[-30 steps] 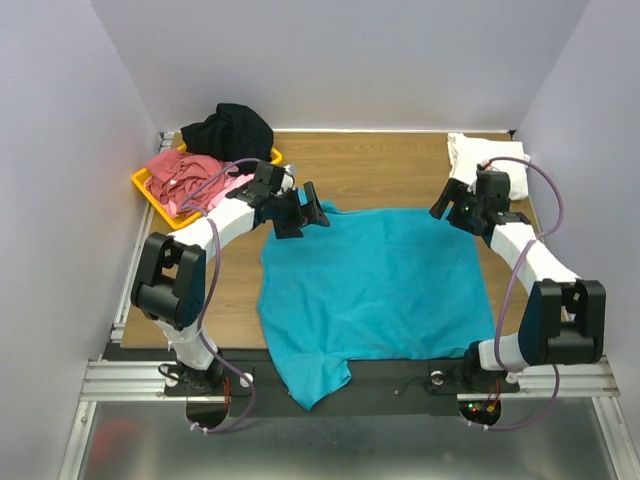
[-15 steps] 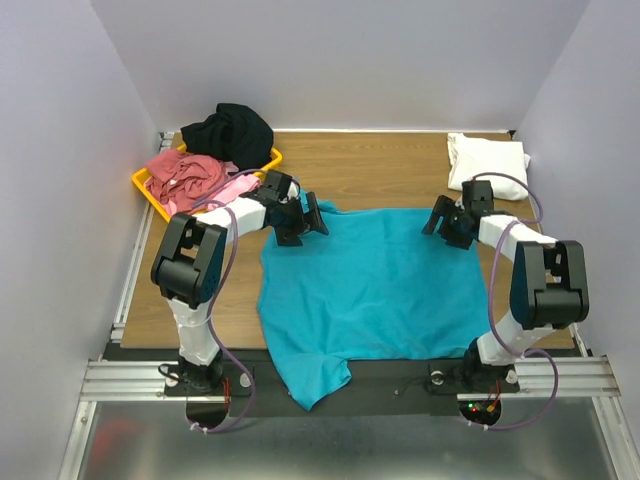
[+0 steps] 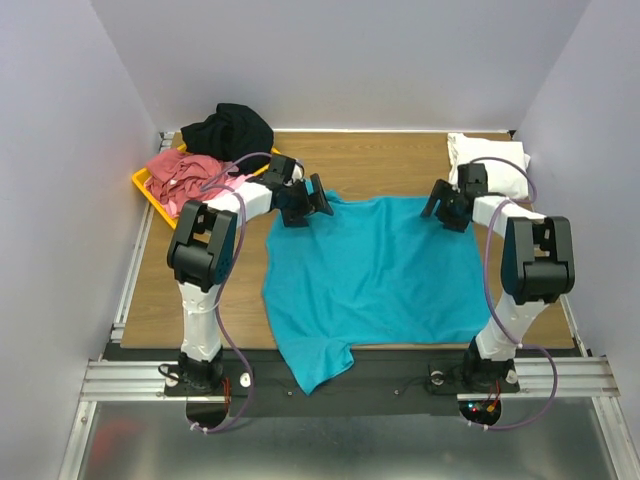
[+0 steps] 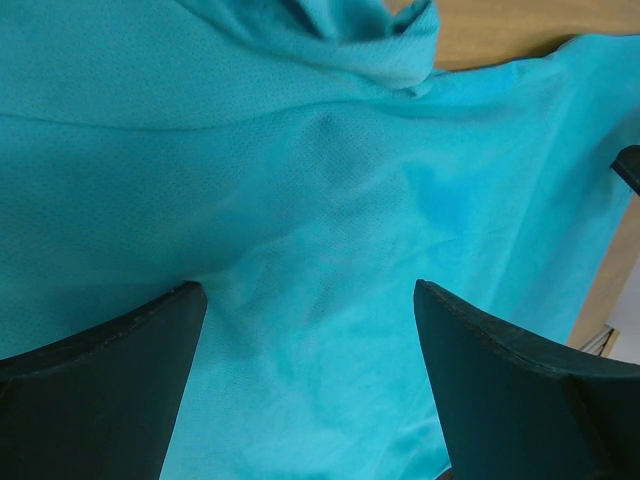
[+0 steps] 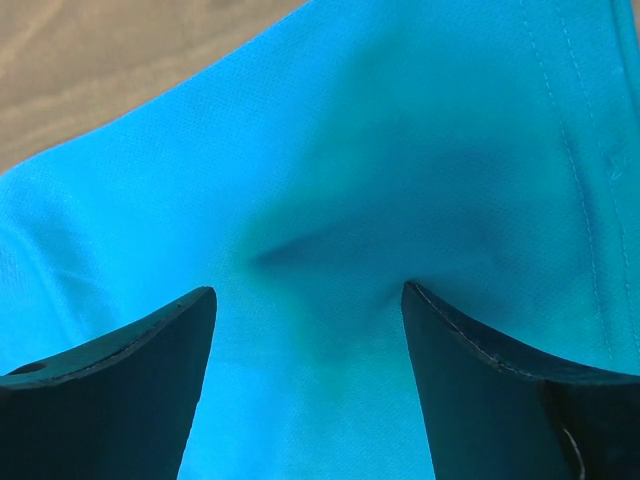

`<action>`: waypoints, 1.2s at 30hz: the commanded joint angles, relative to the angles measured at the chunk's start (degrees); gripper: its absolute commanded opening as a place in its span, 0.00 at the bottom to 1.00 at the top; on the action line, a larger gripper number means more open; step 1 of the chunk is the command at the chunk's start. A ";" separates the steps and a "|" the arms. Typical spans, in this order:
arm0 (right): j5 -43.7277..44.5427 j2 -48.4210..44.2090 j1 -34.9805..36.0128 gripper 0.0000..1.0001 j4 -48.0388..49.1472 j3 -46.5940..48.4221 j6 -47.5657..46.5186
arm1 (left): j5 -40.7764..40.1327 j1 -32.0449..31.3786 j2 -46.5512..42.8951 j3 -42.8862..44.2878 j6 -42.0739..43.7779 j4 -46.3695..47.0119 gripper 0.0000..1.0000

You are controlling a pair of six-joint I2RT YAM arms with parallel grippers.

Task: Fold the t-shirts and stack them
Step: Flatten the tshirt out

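The teal t-shirt (image 3: 370, 275) lies spread flat over the middle of the wooden table, with one sleeve hanging over the near edge. My left gripper (image 3: 318, 200) is down on its far left corner, and my right gripper (image 3: 441, 206) is on its far right corner. In the left wrist view the left gripper (image 4: 308, 290) stands open with teal cloth (image 4: 320, 200) spanning the gap. The right gripper (image 5: 308, 290) is also open over teal cloth (image 5: 330, 180) that is creased between the tips. A white t-shirt (image 3: 490, 163) lies folded at the back right.
A yellow tray (image 3: 143, 186) at the back left holds a dusty red shirt (image 3: 180, 170) and a pink shirt (image 3: 225, 189). A black shirt (image 3: 228, 128) is heaped on the tray's far end. Walls close in the table on three sides.
Both grippers have moved toward the far side of the table. The teal shirt has slid that way with them, its near hem drawn up from the edge.
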 commanded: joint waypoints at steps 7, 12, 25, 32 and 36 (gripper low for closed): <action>0.24 9.25 0.12 0.81 -2.74 9.91 1.17 | -3.49 4.83 8.59 11.05 2.75 -5.02 0.99; -0.81 13.47 0.21 0.81 -4.06 15.36 1.87 | -3.67 6.86 12.81 19.22 4.42 -7.05 0.99; -5.56 21.91 0.21 0.81 -6.17 29.95 1.08 | -0.15 6.95 20.73 39.90 8.99 -8.72 0.99; -10.22 19.90 0.29 0.82 -6.26 32.86 1.44 | -4.01 6.95 8.46 32.45 10.66 -9.08 0.99; -10.66 14.63 0.38 0.84 -6.26 33.22 1.09 | -8.66 5.98 -2.71 25.33 12.24 -8.90 0.99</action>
